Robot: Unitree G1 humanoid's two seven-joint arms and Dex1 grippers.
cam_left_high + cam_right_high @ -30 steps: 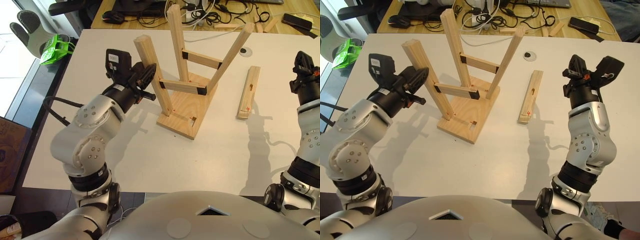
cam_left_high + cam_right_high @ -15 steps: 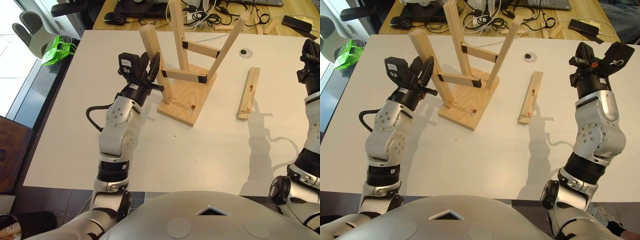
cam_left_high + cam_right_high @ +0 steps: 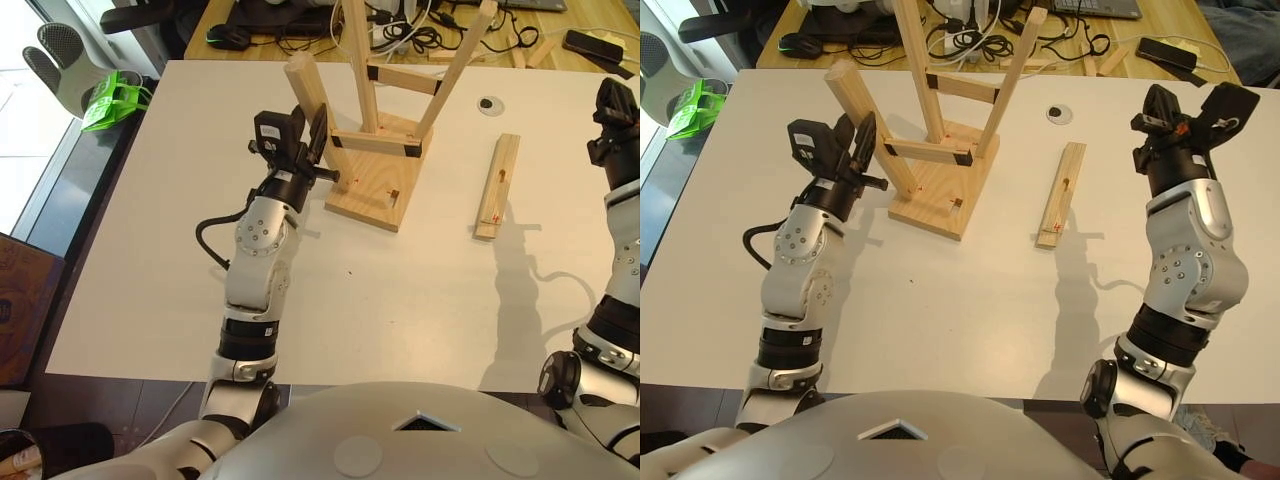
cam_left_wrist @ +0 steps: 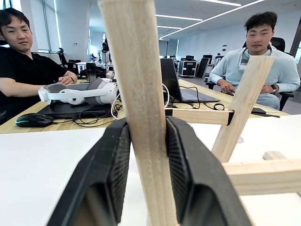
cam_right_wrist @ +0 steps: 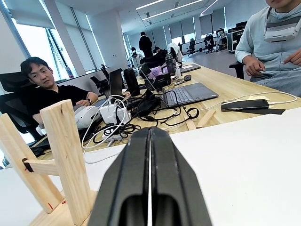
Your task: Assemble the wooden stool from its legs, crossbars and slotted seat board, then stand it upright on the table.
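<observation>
Stool (image 3: 380, 150) sits upside down at upper centre, seat board (image 3: 362, 205) flat on the desk (image 3: 400, 320), three legs up. Left hand (image 3: 318, 150) is clamped on the leftmost leg (image 3: 312, 115); best held steady, no twisting. Right hand (image 3: 1180, 120), upper right, is clenched on nothing; it should open for the loose leg (image 3: 497, 185) and drive it squarely into the empty slot (image 3: 957, 203).

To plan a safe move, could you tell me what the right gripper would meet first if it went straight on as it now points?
Its way looks free: the right gripper points over the white table, past the stool. Beyond, it would likely meet the cables on the wooden desk, though depth is unclear.
</observation>
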